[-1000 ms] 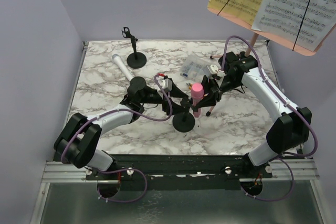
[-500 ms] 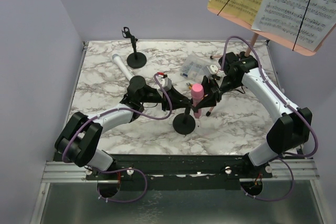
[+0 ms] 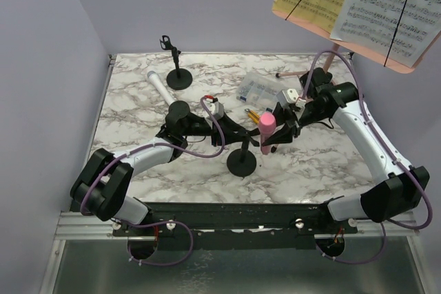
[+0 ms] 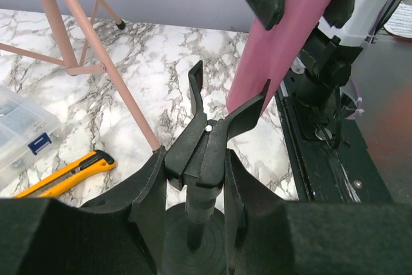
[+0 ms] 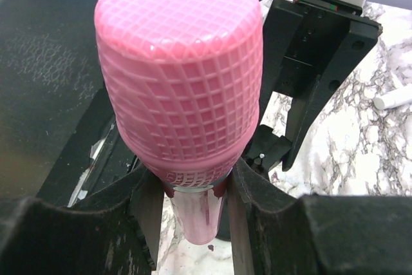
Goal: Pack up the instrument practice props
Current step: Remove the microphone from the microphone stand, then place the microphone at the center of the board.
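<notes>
Two microphones, two mic holders: white microphone [image 3: 160, 89], far mic holder [image 3: 180, 78] behind near mic holder [image 3: 242, 162]; pink microphone [image 3: 266, 129] pinched by right gripper [image 5: 193, 207], now out of its clip; left gripper [image 4: 196, 188] newly clamping its stem

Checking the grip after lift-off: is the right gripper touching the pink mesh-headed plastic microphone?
Touching. Right wrist view: the right gripper presses its fingers against both sides of the pink microphone, just under its head.
</notes>
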Motion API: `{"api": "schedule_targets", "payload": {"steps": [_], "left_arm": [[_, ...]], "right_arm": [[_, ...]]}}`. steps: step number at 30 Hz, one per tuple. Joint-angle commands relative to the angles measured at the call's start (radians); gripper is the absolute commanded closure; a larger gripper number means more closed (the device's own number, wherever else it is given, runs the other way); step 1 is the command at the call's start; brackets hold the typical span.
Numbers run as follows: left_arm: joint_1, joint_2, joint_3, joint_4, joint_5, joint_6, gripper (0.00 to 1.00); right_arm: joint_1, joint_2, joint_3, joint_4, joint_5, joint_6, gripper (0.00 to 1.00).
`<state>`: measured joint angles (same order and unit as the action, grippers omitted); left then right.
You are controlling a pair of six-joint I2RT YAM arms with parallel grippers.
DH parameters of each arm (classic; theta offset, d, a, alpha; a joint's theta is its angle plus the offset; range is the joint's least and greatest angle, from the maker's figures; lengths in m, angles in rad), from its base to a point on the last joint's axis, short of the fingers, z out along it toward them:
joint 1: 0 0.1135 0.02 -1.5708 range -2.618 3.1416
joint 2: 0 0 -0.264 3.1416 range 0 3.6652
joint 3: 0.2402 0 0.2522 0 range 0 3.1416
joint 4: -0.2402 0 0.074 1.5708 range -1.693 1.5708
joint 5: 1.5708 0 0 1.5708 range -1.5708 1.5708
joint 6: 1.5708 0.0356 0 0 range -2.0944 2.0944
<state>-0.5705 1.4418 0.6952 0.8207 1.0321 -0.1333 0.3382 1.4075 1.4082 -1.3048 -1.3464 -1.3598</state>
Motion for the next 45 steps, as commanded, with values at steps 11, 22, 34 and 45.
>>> {"api": "schedule_targets", "payload": {"steps": [11, 22, 34, 45], "left_arm": [[0.003, -0.108, -0.031, 0.008, -0.087, -0.094, 0.01], [0.003, -0.272, -0.058, 0.005, -0.453, -0.535, 0.01], [-0.154, -0.281, 0.046, -0.114, -0.569, -0.681, 0.01], [-0.394, -0.233, 0.169, -0.31, -0.892, -0.524, 0.01]], "right_arm": [[-0.128, -0.163, -0.04, 0.04, 0.015, 0.09, 1.0], [-0.239, -0.275, -0.143, 0.274, -0.107, 0.416, 1.0], [-0.293, -0.289, -0.252, 0.748, -0.2, 1.118, 1.0], [-0.309, -0.287, -0.407, 1.296, -0.272, 1.756, 1.0]]}}
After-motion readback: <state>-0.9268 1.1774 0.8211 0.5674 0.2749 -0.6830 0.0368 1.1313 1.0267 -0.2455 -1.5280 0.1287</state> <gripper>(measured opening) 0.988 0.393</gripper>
